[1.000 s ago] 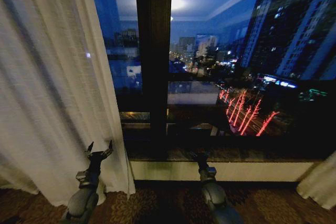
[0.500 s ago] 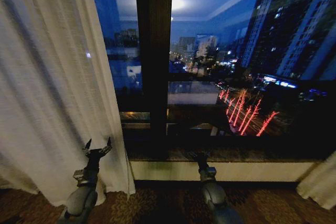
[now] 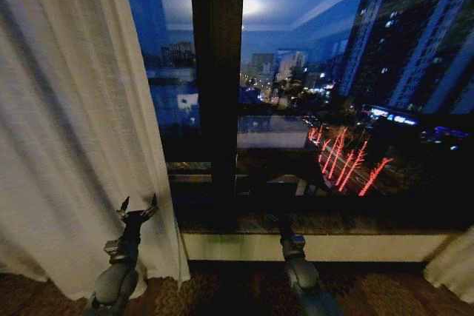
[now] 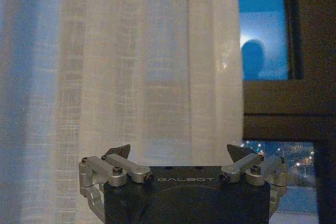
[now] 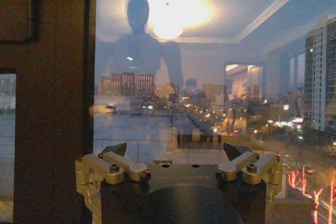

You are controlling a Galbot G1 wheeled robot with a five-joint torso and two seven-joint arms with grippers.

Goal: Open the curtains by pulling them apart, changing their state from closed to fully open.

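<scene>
Two sheer white curtains show in the head view. The left curtain [image 3: 74, 131] hangs bunched at the left side of the window, its pleats reaching the carpet [image 3: 222, 290]. The right curtain [image 3: 453, 260] shows as a small fold at the lower right corner. Between them the window [image 3: 326, 86] is bare, with one dark upright frame post [image 3: 216, 86] in the middle and a night city beyond.

Two tools show low in the head view. The left tool [image 3: 138, 205] stands in front of the left curtain's lower edge, released, its two fingers spread and gripping nothing. The right tool [image 3: 283, 221] points at the sill [image 3: 318, 246], also released, clear of the fabric.
</scene>
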